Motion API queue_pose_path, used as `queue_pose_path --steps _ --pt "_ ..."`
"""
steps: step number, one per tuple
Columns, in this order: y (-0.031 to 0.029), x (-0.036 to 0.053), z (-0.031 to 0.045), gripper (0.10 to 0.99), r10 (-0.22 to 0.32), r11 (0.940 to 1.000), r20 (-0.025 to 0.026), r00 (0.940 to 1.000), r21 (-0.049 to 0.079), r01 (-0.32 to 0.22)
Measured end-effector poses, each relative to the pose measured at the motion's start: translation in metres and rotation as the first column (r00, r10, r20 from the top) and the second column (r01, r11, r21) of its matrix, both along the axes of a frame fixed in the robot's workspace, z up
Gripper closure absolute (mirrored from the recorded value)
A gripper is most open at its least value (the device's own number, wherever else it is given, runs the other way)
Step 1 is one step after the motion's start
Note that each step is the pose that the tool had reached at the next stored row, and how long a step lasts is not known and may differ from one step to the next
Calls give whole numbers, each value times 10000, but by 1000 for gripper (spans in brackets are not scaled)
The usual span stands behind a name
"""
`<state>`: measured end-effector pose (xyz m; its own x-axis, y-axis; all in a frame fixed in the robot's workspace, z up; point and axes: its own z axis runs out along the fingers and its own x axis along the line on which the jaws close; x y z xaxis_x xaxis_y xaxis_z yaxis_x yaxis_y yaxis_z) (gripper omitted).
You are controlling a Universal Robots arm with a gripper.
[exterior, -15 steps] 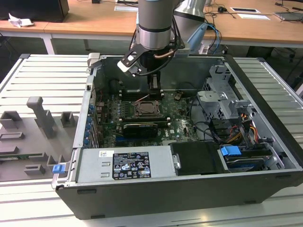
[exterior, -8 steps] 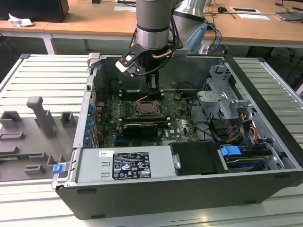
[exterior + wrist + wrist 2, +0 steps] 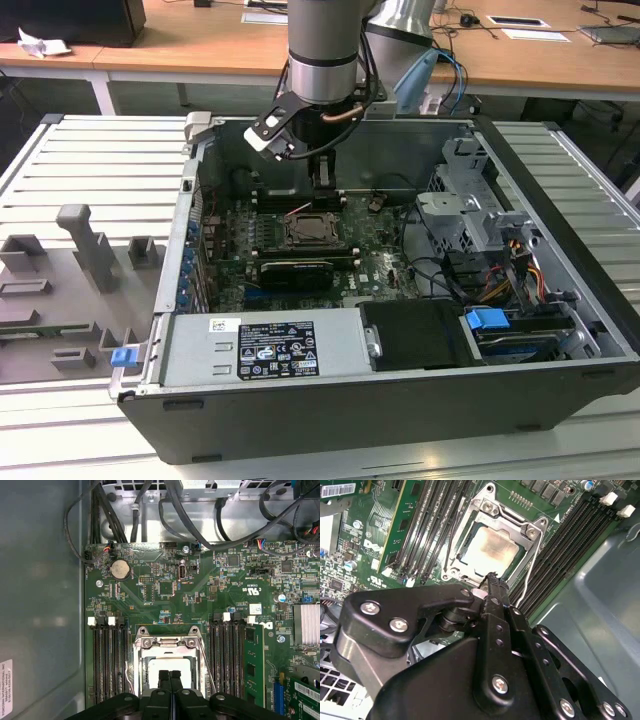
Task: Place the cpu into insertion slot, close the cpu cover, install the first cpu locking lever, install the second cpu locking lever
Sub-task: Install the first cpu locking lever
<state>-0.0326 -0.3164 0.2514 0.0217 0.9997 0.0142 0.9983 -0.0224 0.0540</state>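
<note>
The cpu [image 3: 490, 550] lies flat in the insertion slot [image 3: 167, 652], its silvery-beige top showing through the window of the cpu cover [image 3: 512, 522], which lies down over it. A thin wire locking lever [image 3: 534, 562] runs along one side of the socket and stands slightly off it [image 3: 207, 667]. Another wire lever [image 3: 451, 537] runs along the opposite side. My gripper [image 3: 493, 576] hangs just above the socket's edge with its black fingers pressed together and nothing between them. It also appears in the first wrist view [image 3: 170, 674] and over the green motherboard in the exterior view [image 3: 322, 185].
The open computer case [image 3: 560, 240] walls in the board. Long black memory slots [image 3: 107, 660] flank the socket. A card [image 3: 295, 272], the power supply [image 3: 265, 345], a drive cage [image 3: 470, 210] and cable bundles [image 3: 200, 530] crowd the rest. Grey fixtures [image 3: 85, 250] stand on the exterior view's left.
</note>
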Motion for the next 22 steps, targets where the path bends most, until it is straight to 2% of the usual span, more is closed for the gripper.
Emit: queue_pose_path --steps 22 --pt "0 0 154 980 -16 10000 1 10000 19 16"
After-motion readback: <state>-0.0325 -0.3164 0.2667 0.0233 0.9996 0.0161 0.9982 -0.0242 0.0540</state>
